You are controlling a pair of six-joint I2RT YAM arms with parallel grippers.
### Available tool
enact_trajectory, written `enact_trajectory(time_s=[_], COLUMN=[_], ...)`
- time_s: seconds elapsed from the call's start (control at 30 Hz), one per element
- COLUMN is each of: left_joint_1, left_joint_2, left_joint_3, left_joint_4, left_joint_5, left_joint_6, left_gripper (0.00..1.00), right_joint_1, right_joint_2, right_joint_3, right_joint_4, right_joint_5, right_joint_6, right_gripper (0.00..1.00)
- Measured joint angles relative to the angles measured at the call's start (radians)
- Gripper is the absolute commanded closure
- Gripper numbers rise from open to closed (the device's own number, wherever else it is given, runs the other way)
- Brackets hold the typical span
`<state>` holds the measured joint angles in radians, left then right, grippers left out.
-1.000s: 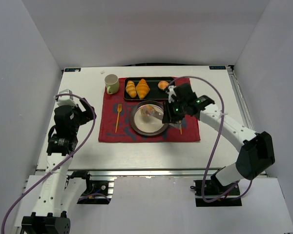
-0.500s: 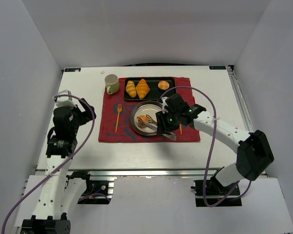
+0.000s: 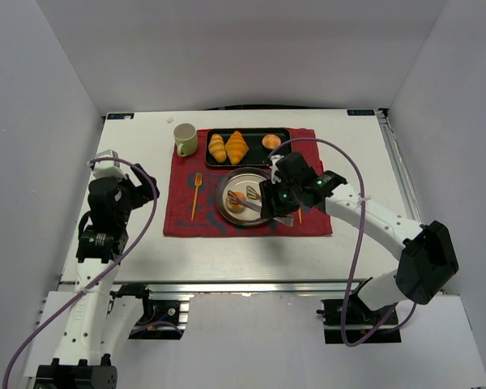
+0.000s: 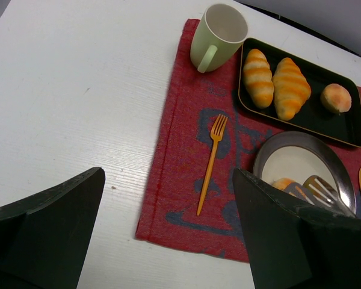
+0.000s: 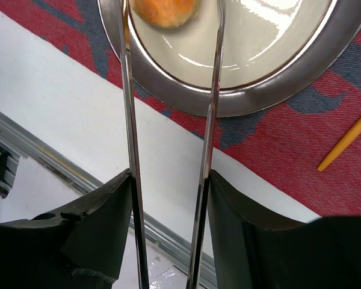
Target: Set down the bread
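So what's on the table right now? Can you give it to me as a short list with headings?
Plate bun: on the metal plate, between the arms of the tongs
Tray bun: on the black tray beside two croissants
Right end effector: gripping the tongs
Left end effector: open, empty, left of the red mat
Also there: mug, orange fork

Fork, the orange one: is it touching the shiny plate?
Apart. The left wrist view shows a strip of red cloth between the orange fork and the metal plate.
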<state>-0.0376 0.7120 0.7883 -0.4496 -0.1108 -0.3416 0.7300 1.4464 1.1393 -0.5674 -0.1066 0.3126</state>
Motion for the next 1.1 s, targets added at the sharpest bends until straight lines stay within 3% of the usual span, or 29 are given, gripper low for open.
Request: enact_trajectory(time_s=[0.5, 0.67, 1.1], left_joint_1=[0.0, 0.0, 0.0], left_joint_2=[-0.003, -0.003, 0.026], left_joint_3=[0.006, 0.017, 0.026], left_joint_4=[-0.016, -0.019, -0.013], left_joint_5=[0.0, 0.0, 0.009], left_joint_6=[0.0, 0.0, 0.002], left_gripper=[0.02, 0.02, 0.02], right_joint_1=[-0.007, -0.077, -0.306], right_joint_2=[-0.043, -0.028, 0.348], right_joint_3=[0.079, 0.158, 0.475], right_joint_4=[-0.037, -0.038, -0.037], right_joint_5=[0.131, 0.175, 0.183], right_joint_6=[0.046, 0.074, 0.033], right_gripper=[0.47, 0.47, 0.47])
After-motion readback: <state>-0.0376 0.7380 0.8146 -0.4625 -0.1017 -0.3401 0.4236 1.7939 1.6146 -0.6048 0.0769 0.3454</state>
